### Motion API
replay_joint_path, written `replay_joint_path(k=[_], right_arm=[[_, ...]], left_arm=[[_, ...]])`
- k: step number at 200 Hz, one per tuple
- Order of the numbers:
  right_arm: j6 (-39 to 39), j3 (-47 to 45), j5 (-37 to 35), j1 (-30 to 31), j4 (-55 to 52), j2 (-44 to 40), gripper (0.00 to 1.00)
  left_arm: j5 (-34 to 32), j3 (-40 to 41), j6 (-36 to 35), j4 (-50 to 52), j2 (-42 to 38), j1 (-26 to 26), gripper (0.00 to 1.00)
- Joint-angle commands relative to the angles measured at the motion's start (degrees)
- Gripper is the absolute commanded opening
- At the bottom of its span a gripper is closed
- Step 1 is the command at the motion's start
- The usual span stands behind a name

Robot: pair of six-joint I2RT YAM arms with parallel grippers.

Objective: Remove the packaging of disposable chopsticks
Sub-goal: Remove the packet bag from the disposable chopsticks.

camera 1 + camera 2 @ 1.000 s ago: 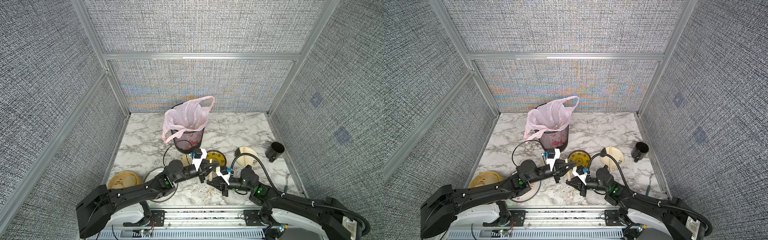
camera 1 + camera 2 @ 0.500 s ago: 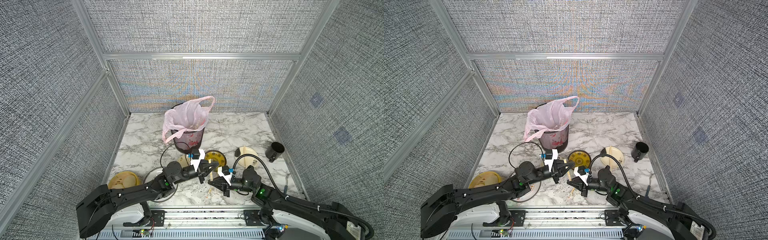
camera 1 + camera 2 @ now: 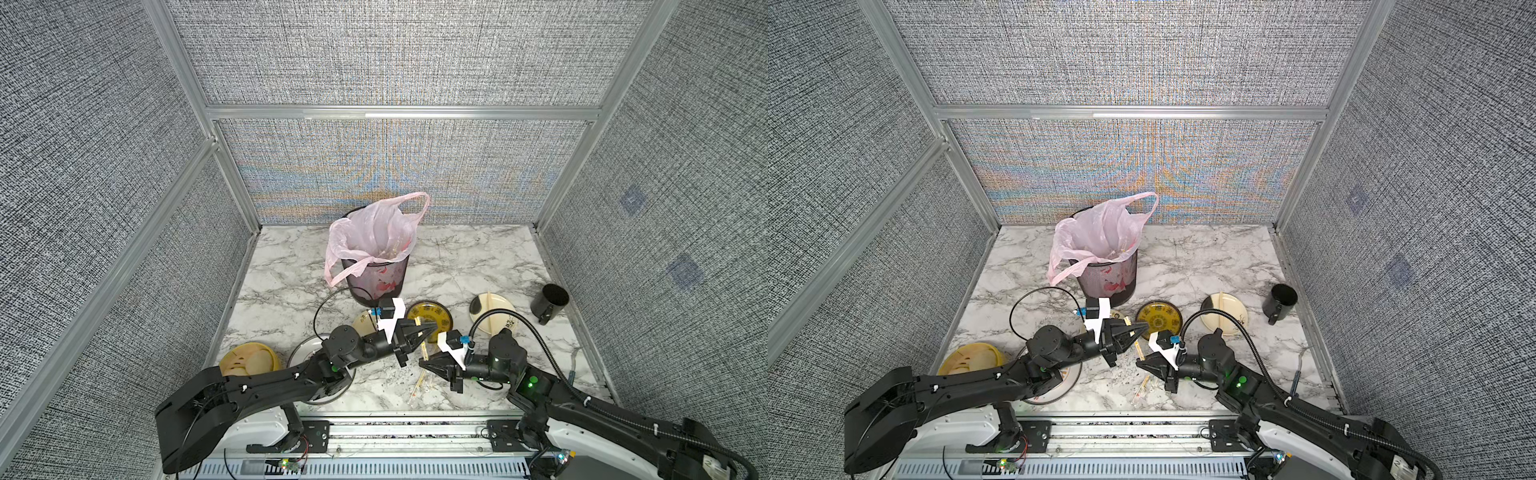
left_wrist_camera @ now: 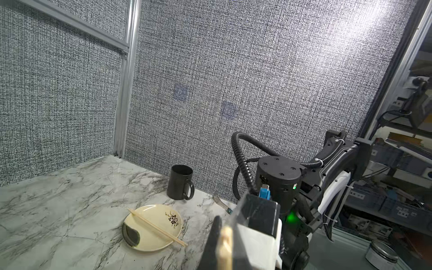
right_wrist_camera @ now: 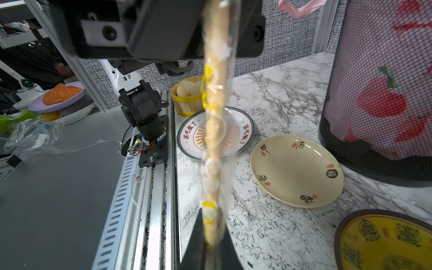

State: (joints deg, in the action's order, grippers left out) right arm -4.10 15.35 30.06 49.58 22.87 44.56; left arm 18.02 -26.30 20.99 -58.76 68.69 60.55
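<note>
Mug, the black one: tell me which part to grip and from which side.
Likely best to take the mug by its handle, coming from the robot's side: it stands upright and the handle points toward the robot. Or pinch the rim from above, one finger inside the open mouth.

Light fell evenly from above my grippers, bright and white, so the shadows on the marble table (image 3: 457,266) under my arms were soft and weak. Far beyond my grippers, the back wall (image 3: 386,166) showed false coloured ripples in both top views, and the frame posts bent near the edges. Strong glare washed out part of the side wall (image 4: 374,23) beyond my blurred left gripper (image 4: 223,247). The wrapped chopsticks (image 5: 214,121) running out of my right gripper (image 5: 211,236) were out of focus, but the cream plate (image 5: 297,170) beyond was sharp.
</note>
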Motion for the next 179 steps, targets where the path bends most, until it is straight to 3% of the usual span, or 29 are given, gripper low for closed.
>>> replay_joint_path(k=[1,18,179], right_arm=[[0.04,2.15,0.26,0.08,12.0,-0.53,0.0],[0.23,2.92,0.7,0.08,11.4,-0.1,0.0],[1.27,5.42,1.59,0.16,9.97,-0.93,0.0]], left_arm=[[1.89,1.1,-1.92,9.46,0.4,0.09,0.01],[2.14,1.02,-2.14,9.62,0.84,0.26,0.06],[-1.42,1.94,-2.0,7.66,5.63,1.22,0.05]])
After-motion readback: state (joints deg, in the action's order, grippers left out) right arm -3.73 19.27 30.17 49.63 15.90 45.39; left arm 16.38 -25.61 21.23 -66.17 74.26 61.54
